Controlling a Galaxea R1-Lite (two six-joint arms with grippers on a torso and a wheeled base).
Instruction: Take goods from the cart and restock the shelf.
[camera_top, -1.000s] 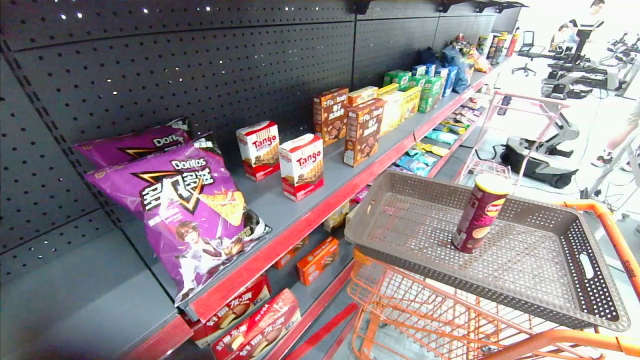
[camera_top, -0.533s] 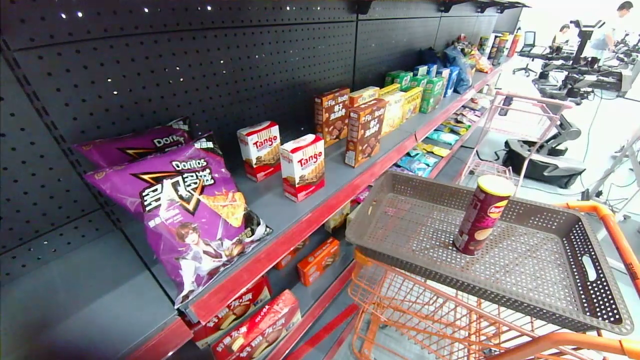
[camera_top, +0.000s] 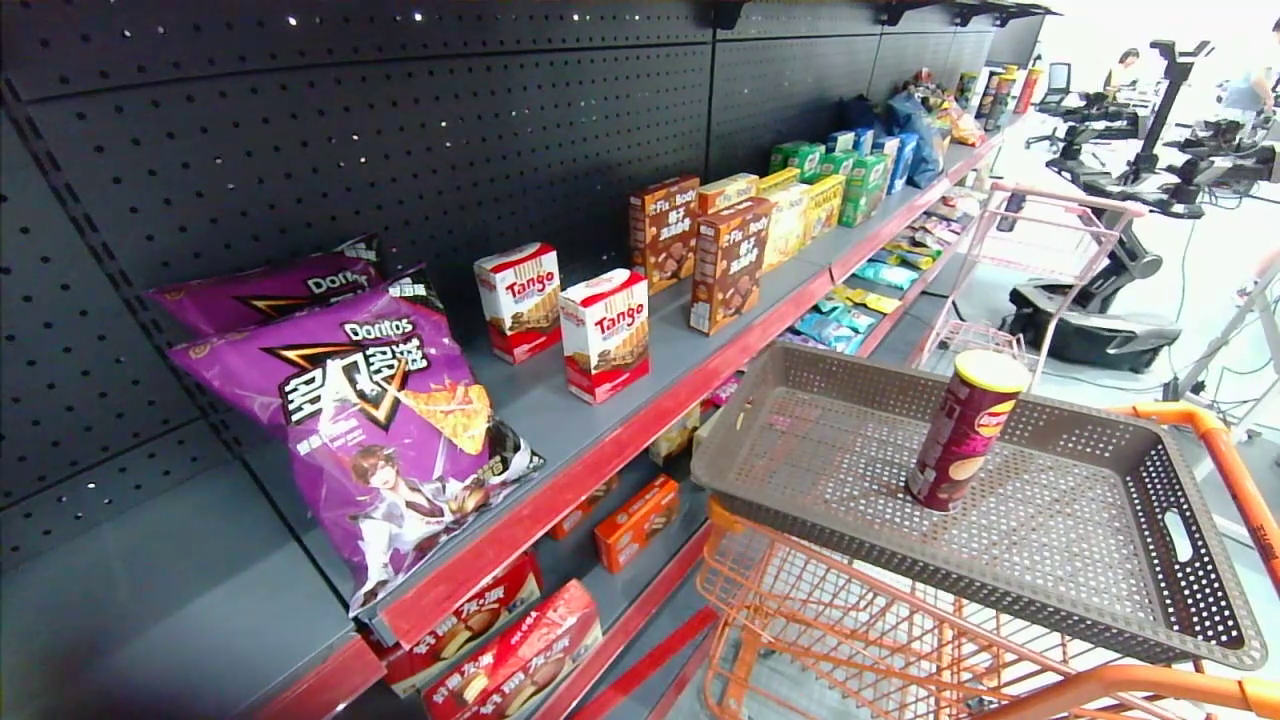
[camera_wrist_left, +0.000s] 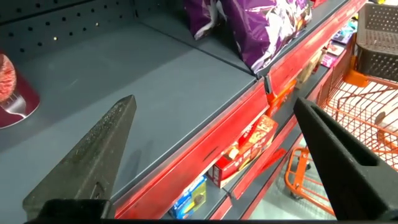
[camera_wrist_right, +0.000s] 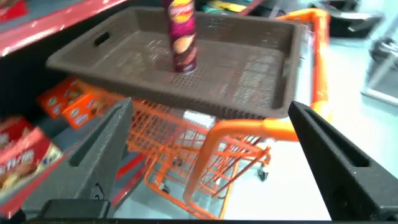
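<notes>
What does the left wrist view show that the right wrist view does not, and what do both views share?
Left wrist view, not the right: the grey metal shelf board and the purple chip bag farther along the shelf. Right wrist view, not the left: the dark red cylindrical chip can, standing upright in the tray. Both: the orange wire cart and the brown perforated plastic tray on top of it.

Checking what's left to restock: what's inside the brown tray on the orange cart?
One dark red chip can stands upright in the brown tray, with nothing else on its visible floor. The basket of the orange cart beneath is partly covered by the tray.
</notes>
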